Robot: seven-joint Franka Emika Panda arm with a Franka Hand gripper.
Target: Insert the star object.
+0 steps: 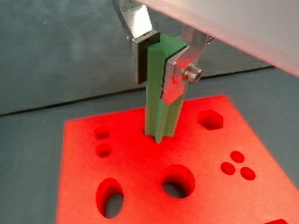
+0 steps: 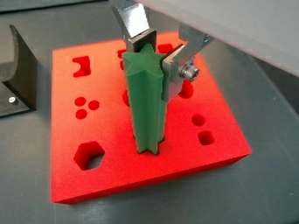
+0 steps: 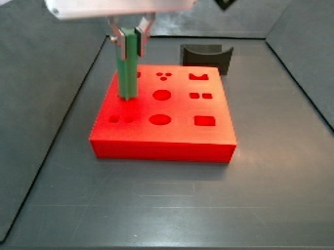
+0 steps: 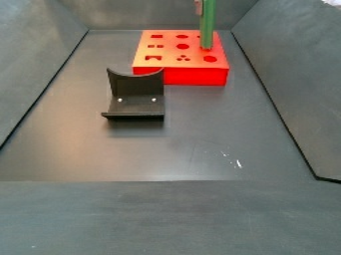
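Observation:
My gripper [image 1: 159,70] is shut on the star object [image 1: 159,101], a long bright green rod with a star-shaped cross-section, and holds it upright by its upper part. Both wrist views show it between the silver fingers [image 2: 176,70]. Its lower end [image 2: 149,147] meets the top face of the red block [image 2: 105,179], among several shaped holes. I cannot tell whether the tip is inside a hole. In a side view the gripper [image 3: 131,37] holds the rod [image 3: 128,73] over the block's left part [image 3: 163,137]. The rod [image 4: 208,25] also shows in a side view.
The dark L-shaped fixture [image 4: 134,95] stands on the grey floor apart from the red block [image 4: 180,70]. It also shows beyond the block in a side view [image 3: 205,57] and beside it in a wrist view [image 2: 17,74]. Dark sloping walls enclose the floor.

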